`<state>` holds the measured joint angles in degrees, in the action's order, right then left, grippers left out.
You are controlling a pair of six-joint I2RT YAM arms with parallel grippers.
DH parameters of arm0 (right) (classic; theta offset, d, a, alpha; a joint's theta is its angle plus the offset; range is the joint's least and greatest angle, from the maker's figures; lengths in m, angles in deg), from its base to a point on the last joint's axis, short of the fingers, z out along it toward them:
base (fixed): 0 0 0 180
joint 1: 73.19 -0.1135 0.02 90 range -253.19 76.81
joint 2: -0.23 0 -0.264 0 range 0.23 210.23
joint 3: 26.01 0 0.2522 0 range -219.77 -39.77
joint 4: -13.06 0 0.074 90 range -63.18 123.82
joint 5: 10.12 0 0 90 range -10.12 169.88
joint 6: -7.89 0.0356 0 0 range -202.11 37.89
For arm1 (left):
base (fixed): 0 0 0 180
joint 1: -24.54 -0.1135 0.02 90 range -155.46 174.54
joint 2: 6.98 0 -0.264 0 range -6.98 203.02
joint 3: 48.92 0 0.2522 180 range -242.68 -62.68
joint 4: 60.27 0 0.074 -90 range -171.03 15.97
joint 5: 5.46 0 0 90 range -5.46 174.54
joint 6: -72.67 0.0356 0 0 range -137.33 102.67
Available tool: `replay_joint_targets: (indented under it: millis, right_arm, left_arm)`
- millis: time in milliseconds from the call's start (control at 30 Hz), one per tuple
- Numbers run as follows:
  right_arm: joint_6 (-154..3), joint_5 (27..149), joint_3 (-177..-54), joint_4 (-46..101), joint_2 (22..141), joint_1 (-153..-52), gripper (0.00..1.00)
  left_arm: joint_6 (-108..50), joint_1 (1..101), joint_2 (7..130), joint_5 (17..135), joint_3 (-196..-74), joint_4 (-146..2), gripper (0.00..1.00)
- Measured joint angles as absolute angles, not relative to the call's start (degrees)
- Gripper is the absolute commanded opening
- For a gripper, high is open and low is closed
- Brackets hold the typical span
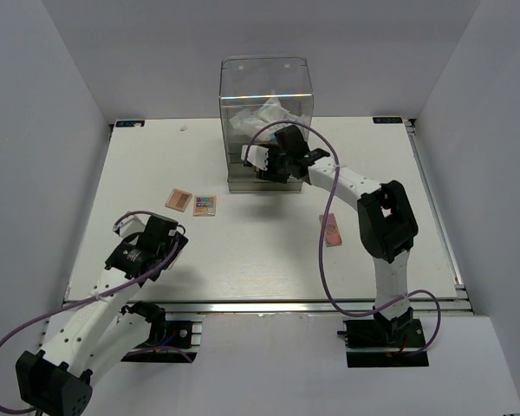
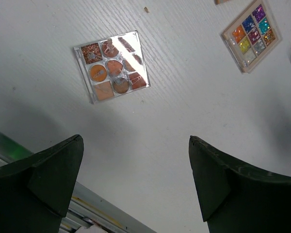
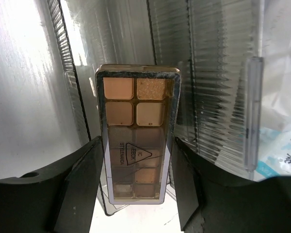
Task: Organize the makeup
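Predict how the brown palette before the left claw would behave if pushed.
The brown palette looks flat and rigid, so it would probably slide, not roll. Its glossy clear cover may be slippery. Lying flush on the table, its thin edges could be hard to grip.

Overhead camera views the whole table (image 1: 269,260); left wrist camera, close above it, shares the multicolour palette (image 2: 251,35).

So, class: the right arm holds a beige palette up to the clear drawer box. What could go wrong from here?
1. The long beige rectangular eyeshadow palette in the right pincer could catch on the ribbed front of the clear acrylic drawer box and twist out of the grip.
2. The right arm's purple cable hangs close by the pink flat palette; pulling back might drag it.
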<state>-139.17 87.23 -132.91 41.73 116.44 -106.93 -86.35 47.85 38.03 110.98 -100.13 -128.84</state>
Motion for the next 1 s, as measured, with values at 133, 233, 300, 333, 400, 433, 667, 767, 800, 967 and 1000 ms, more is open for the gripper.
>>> replay_joint_targets:
  millis: [133,233,300,333,400,433,667,767,800,967,1000]
  right_arm:
    - [-139.43,84.68,-132.56,39.83,116.65,-107.52,0.36]
    - [-139.58,83.17,-132.19,37.12,116.65,-107.50,0.59]
    - [-139.63,82.49,-131.41,35.70,116.65,-107.50,0.66]
    - [-139.74,82.14,-130.97,35.07,116.65,-107.48,0.67]
    - [-139.83,81.66,-129.57,34.39,116.65,-107.39,0.69]
    - [-139.80,81.49,-129.04,34.15,116.65,-107.39,0.69]
    - [-139.69,81.09,-128.02,32.99,116.65,-107.39,0.77]
    - [-139.50,81.35,-127.95,32.66,116.65,-107.39,0.76]
    - [-139.48,81.66,-127.84,32.66,116.63,-107.39,0.73]
    - [-139.72,86.25,-127.01,35.24,116.44,-107.37,0.22]
    - [-139.91,87.04,-126.99,35.72,116.44,-107.37,0.07]
  left_arm:
    - [-86.63,47.85,37.70,110.98,-100.09,-129.41,0.98]
    - [-86.87,47.85,37.46,110.95,-99.83,-129.43,0.98]
    - [-87.00,47.85,37.46,110.95,-99.76,-129.52,0.98]
    - [-87.02,47.85,37.48,110.95,-99.76,-129.47,0.98]
    - [-87.07,47.85,37.48,110.98,-99.76,-129.47,0.98]
    - [-87.07,47.85,37.55,110.95,-99.76,-129.45,0.98]
    - [-87.05,47.85,38.03,110.95,-99.76,-129.34,0.98]
    - [-87.07,47.85,38.07,110.95,-99.74,-129.30,0.98]
    - [-87.07,47.85,38.10,110.95,-99.67,-129.28,0.98]
    - [-87.09,47.85,38.45,110.93,-99.24,-129.21,0.98]
    - [-87.09,47.85,38.56,110.91,-99.13,-129.17,0.98]
